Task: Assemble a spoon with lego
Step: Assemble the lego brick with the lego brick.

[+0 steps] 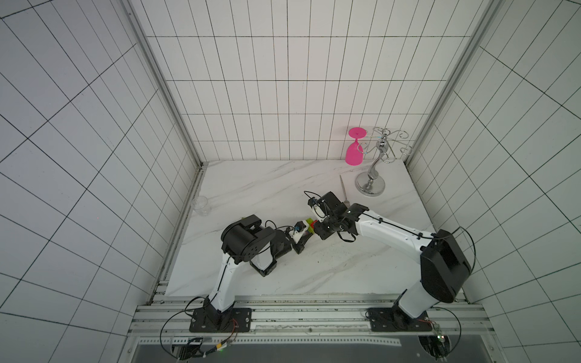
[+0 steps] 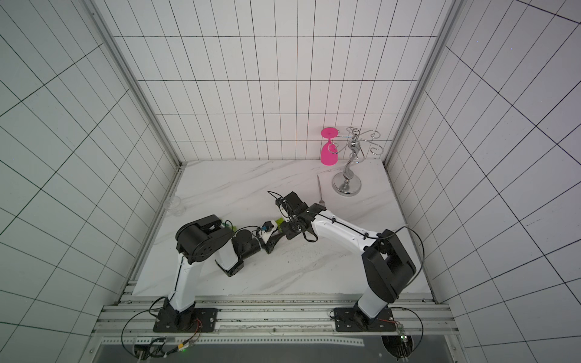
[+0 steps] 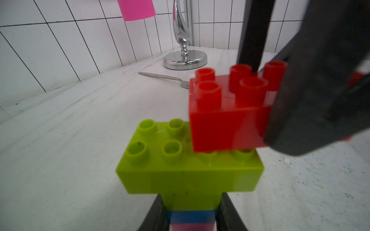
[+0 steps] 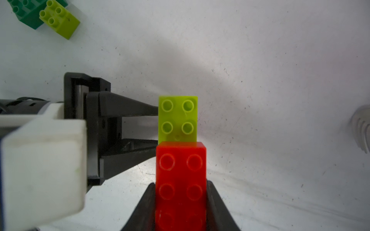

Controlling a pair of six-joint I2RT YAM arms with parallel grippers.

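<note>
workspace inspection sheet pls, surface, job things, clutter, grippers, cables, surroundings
surface: white marbled table top, dark specks near the front middle.
job's things: part-built spoon, a lime-green brick on blue and pink ones; red brick sits over one end, lime studs showing under its edge, so not pressed home. Loose dark-green brick and loose lime brick lie side by side on the table.
clutter: fork, clear cup, pink goblet hung upside down on chrome rack.
grippers: left gripper shut on the spoon's handle end; right gripper shut on the red brick.
cables: black cables along arms and at bases, none seen snagged.
surroundings: tiled walls, metal rail in front.
</note>
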